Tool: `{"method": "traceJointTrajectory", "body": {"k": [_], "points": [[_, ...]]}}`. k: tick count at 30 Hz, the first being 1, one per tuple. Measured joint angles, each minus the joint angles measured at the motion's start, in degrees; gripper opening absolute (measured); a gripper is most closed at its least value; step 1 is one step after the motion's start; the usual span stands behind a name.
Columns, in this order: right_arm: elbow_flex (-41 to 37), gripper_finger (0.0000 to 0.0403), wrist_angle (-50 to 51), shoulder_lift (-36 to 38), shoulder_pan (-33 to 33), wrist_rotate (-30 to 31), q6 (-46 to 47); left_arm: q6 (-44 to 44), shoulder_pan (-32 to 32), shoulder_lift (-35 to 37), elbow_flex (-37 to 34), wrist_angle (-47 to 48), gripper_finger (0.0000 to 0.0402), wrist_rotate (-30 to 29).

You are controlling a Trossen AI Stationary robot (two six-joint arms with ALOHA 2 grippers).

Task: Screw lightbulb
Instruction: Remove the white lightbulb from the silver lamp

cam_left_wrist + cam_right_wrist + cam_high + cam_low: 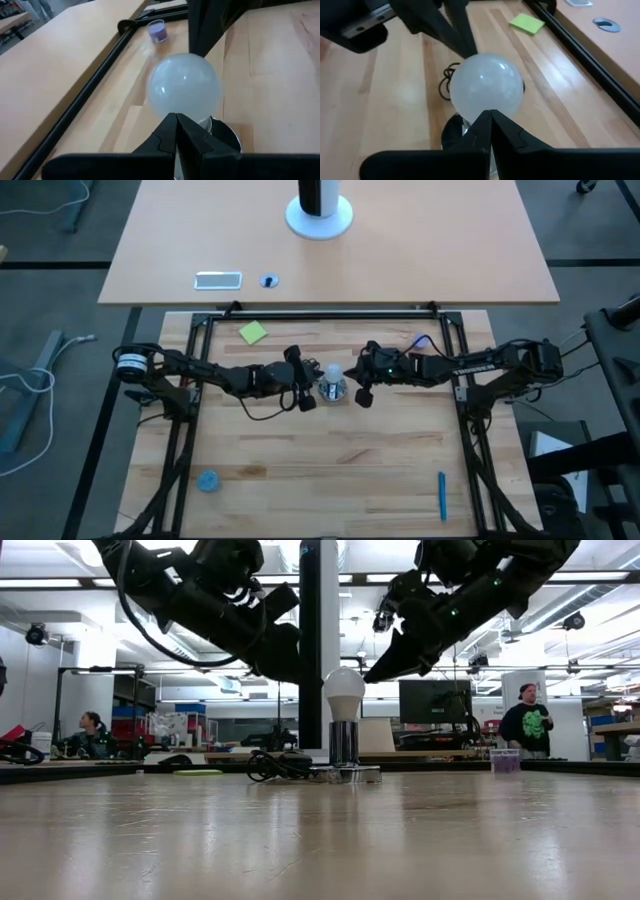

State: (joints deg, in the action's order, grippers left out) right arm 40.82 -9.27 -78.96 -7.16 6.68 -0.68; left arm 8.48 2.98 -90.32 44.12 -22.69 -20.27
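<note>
The whitish lightbulb point(332, 376) stands upright with its narrow base in the shiny silver socket point(343, 743) at the middle of the table; it also shows in the low view point(343, 692). My left gripper point(308, 385) is shut and points at the bulb from the table's left, its tip point(176, 118) just short of the globe point(184, 85). My right gripper point(358, 382) is shut and points at the bulb from the right, its tip point(490, 116) close against the globe point(486, 85). In the low view both grippers slant down toward the bulb's top. My right gripper's shut fingertips point(370, 676) stand right beside the bulb's upper right side point(360, 686), slanting down from the table's right. I cannot tell whether they touch it. My left gripper point(298, 672) stands a small gap away from the bulb and touches nothing.
The socket's black cord point(270, 766) curls on the table to the left. A yellow-green note point(253, 332) lies at the far left, a small purple cup point(156, 31) at the far right, a blue disc point(208, 480) and a blue pen point(441, 495) near the front. People point(527, 720) are in the room behind.
</note>
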Motion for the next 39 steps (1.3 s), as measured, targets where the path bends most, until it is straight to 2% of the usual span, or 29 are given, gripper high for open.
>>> {"method": "traceJointTrajectory", "body": {"k": [4, 9, 24, 27, 31, 35, 39], "points": [[0.0, 0.0000, -0.5, -0.6, -0.1, 0.8, 0.0, 0.0, 0.0, 0.0, 0.0, -0.2, 0.0000, 0.3], [0.0, 0.0000, -0.8, -1.4, -0.4, 1.5, 0.1, 0.0, -0.2, 0.0, 0.0, -0.3, 0.0000, 3.8], [0.0, 0.0000, 1.1, -2.8, -0.3, 4.8, -0.5, -1.7, -0.8, 1.8, 0.0, 2.0, 0.0000, 3.7], [0.0, 0.0000, 3.3, -1.8, -0.3, 4.0, -0.1, -2.1, -0.8, 3.0, 0.0, 3.8, 0.0000, 0.4], [0.0, 0.0000, 3.8, -0.9, -0.3, -1.7, -0.3, -1.2, -0.4, 3.3, 0.0, 4.6, 0.0000, -4.6], [0.0, 0.0000, 0.0, -0.9, -0.3, -2.4, -1.2, -0.1, 1.5, 1.8, 0.1, 3.8, 0.0000, -4.3], [0.0, 0.0000, -1.8, -1.6, -0.4, -2.3, -1.1, 0.0, 1.9, 0.6, 0.0, 0.7, 0.0000, -0.7]]}}
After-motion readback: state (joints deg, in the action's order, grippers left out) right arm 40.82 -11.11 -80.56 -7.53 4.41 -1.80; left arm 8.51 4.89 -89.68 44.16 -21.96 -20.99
